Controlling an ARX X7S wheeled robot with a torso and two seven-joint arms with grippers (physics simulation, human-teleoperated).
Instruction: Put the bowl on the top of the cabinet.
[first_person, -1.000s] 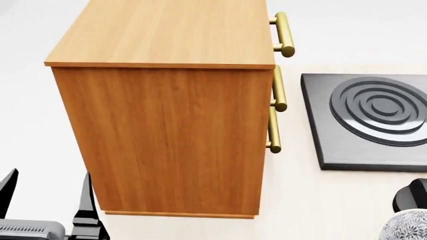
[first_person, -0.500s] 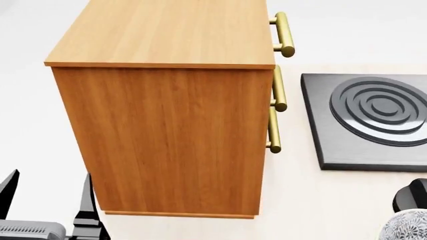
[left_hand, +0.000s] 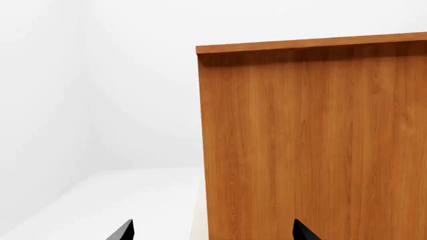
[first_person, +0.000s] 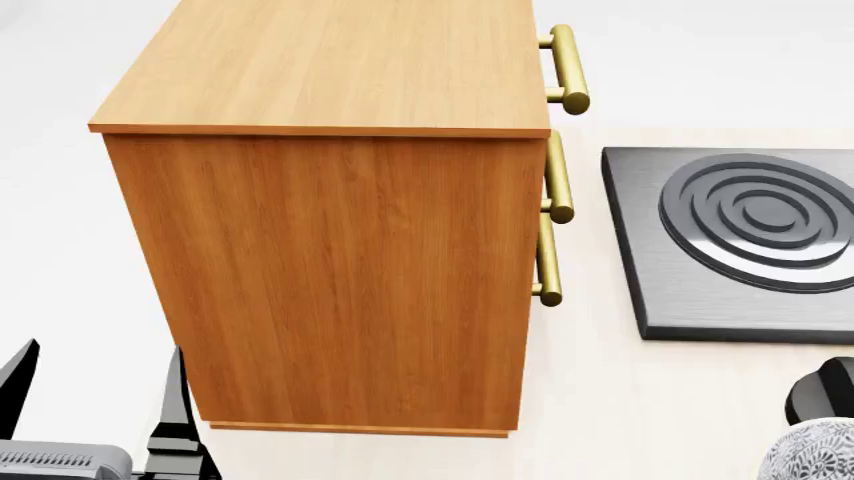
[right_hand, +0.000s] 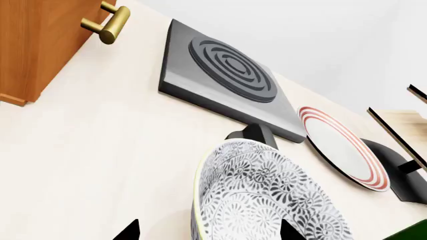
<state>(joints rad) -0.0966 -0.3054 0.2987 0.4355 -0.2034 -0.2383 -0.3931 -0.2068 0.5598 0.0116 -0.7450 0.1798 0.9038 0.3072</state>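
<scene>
The bowl (right_hand: 267, 200), white with a dense grey leaf pattern, fills the near part of the right wrist view; only its edge (first_person: 814, 455) shows at the bottom right of the head view. My right gripper (right_hand: 208, 231) is open, one fingertip over the table and the other over the bowl, with the bowl's rim between them. The cabinet (first_person: 334, 270) stands tall in the middle, its flat top (first_person: 334, 60) bare. My left gripper (first_person: 94, 385) is open beside the cabinet's side panel (left_hand: 313, 140), with nothing between its fingers.
A dark stove plate (first_person: 747, 240) with ring grooves lies right of the cabinet, below its brass handles (first_person: 567, 70). A small black object (right_hand: 257, 136) sits between bowl and stove. A red-ringed plate (right_hand: 340, 147) and a pale wooden rack (right_hand: 400, 125) lie beyond.
</scene>
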